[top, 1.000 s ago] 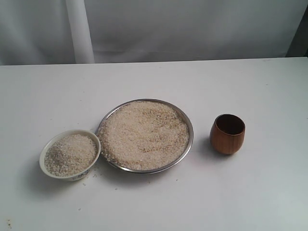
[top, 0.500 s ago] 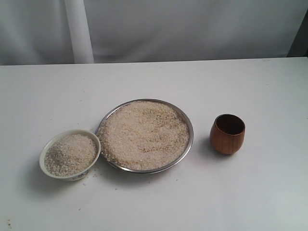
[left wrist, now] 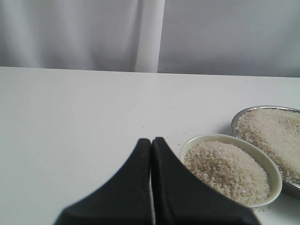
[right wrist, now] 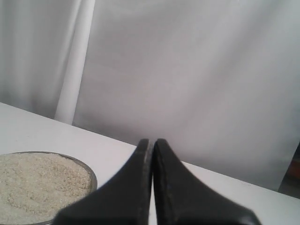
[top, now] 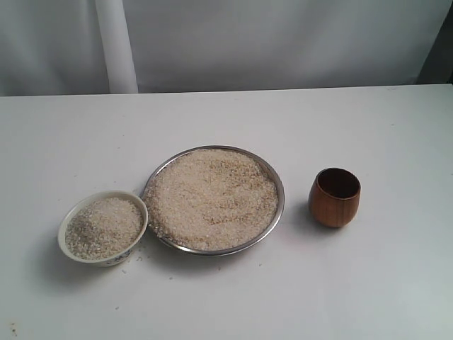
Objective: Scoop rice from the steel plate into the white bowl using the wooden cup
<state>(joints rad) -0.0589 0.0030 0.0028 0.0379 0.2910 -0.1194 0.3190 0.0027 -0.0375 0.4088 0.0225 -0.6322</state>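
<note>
plainly, white table (top: 226, 297), pale curtain (top: 283, 42) behind, stray grains (top: 13, 329)

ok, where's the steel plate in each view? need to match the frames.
Exterior: steel plate mid-picture, between white bowl and wooden cup.
Left wrist: steel plate partly cut off, just beyond the white bowl.
Right wrist: steel plate partly cut off, beside the shut right gripper.
Shared landmark: white pole against the backdrop.

Rice (top: 212, 198) fills the steel plate (top: 282, 202); the white bowl (top: 106, 259) just beside it holds more; the wooden cup (top: 334, 205) stands upright apart.
</note>
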